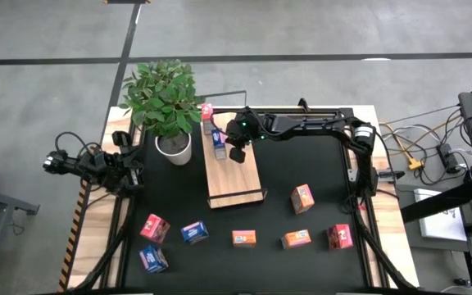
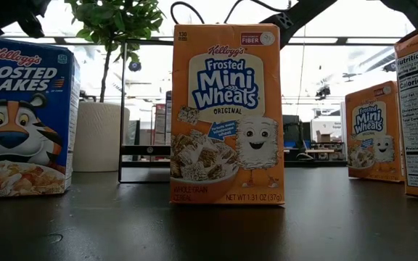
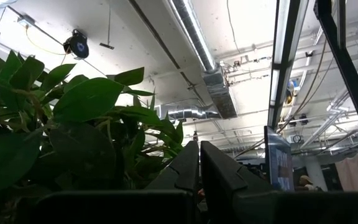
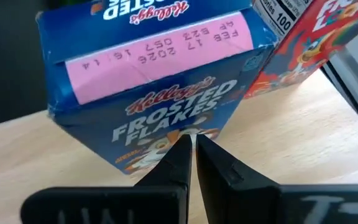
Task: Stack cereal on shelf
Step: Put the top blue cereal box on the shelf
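While both arms are showing in the high view, the lines below are running left to right.

Left gripper (image 1: 135, 170): sitting at the table's left edge, just beside the plant pot, with its fingers (image 3: 188, 168) pressed together on nothing.

Plant (image 1: 164, 97): standing in a white pot (image 1: 174, 148) at the back left, touching the shelf's left side as seen from above.

Loose boxes on the black table (image 1: 318, 160): 7 are lying in front of the shelf, apart from each other. From the left, a blue box (image 1: 153, 259), a red box (image 1: 154, 228), a second blue box (image 1: 194, 233), an orange box (image 1: 244, 238), a second orange box (image 1: 296, 239), a third orange box (image 1: 302, 197) farther back, and a second red box (image 1: 339, 237).

Shelf (image 1: 234, 176): lying lengthwise from front to back, just right of the pot.

Boxes on the shelf: a Frosted Flakes box (image 4: 148, 99) and a red carton (image 4: 297, 53) are standing at the back end, touching each other.

Right gripper (image 4: 191, 146): hovering over the shelf's back half, fingers clenched and empty, tips right at the Frosted Flakes box front; contact is unclear.
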